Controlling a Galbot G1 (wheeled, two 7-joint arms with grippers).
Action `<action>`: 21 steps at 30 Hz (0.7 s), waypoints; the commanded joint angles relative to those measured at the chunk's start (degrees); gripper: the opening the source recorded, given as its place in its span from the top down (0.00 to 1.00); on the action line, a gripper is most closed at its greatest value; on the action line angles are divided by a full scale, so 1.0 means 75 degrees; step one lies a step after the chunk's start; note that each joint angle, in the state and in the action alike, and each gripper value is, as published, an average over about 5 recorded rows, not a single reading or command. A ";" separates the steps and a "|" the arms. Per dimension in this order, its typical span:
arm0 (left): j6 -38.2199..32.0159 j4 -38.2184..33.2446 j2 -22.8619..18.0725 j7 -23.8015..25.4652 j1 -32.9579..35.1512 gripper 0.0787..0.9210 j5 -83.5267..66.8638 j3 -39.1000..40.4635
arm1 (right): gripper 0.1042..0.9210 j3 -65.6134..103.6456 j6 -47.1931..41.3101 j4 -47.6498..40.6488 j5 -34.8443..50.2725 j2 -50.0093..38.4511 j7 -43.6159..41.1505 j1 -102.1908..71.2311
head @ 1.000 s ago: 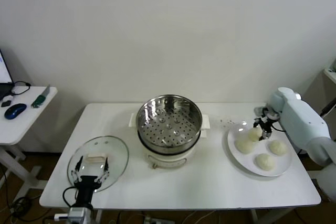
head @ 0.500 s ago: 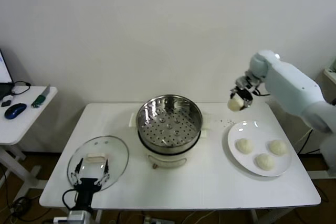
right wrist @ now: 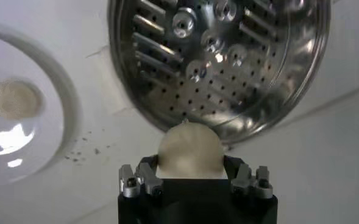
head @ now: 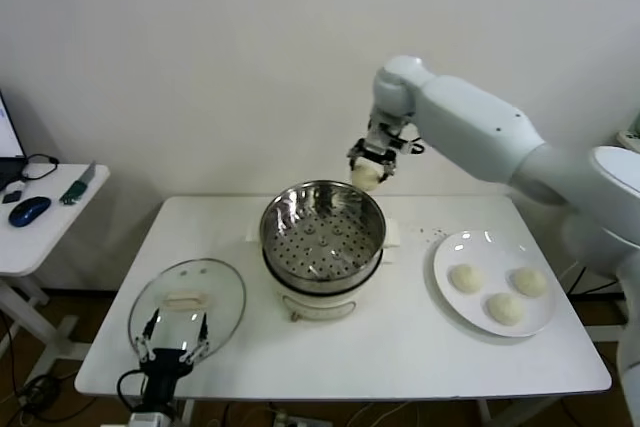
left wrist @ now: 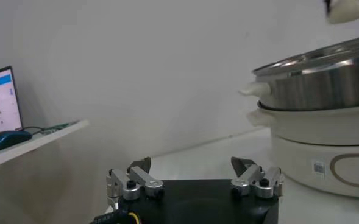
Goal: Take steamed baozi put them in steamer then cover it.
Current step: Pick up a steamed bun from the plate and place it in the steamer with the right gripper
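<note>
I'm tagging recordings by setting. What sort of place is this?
Probably a lab or office room staged as a kitchen: a steamer on a bare white table, and a side desk with a computer mouse.

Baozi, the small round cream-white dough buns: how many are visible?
4: three on the flat white plate at; one in the right gripper, above the steamer's rim.

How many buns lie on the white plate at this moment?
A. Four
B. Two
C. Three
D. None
C. Three buns lie on the plate; the right tool holds a fourth bun over the far rim of the steamer.
</note>
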 commanded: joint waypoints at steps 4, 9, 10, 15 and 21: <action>-0.0088 -0.0061 0.0059 0.0010 0.0307 0.12 -0.0039 -0.0064 | 0.26 -0.0122 0.0983 0.0477 -0.1796 0.1170 0.0457 -0.0509; -0.0120 -0.0078 0.0074 0.0003 0.0395 0.12 -0.0052 -0.0084 | 0.26 0.0061 0.1197 0.0202 -0.2636 0.1368 0.0670 -0.0959; -0.0125 -0.0081 0.0073 0.0001 0.0406 0.12 -0.0054 -0.0087 | 0.26 0.0093 0.1225 0.0140 -0.2744 0.1399 0.0693 -0.1045; -0.0145 -0.0089 0.0071 -0.0006 0.0451 0.12 -0.0062 -0.0110 | 0.26 0.0172 0.1287 -0.0091 -0.3030 0.1486 0.0758 -0.1375; -0.0160 -0.0070 0.0073 -0.0019 0.0478 0.12 -0.0072 -0.0132 | 0.25 0.0324 0.1389 -0.0488 -0.3398 0.1573 0.0892 -0.1645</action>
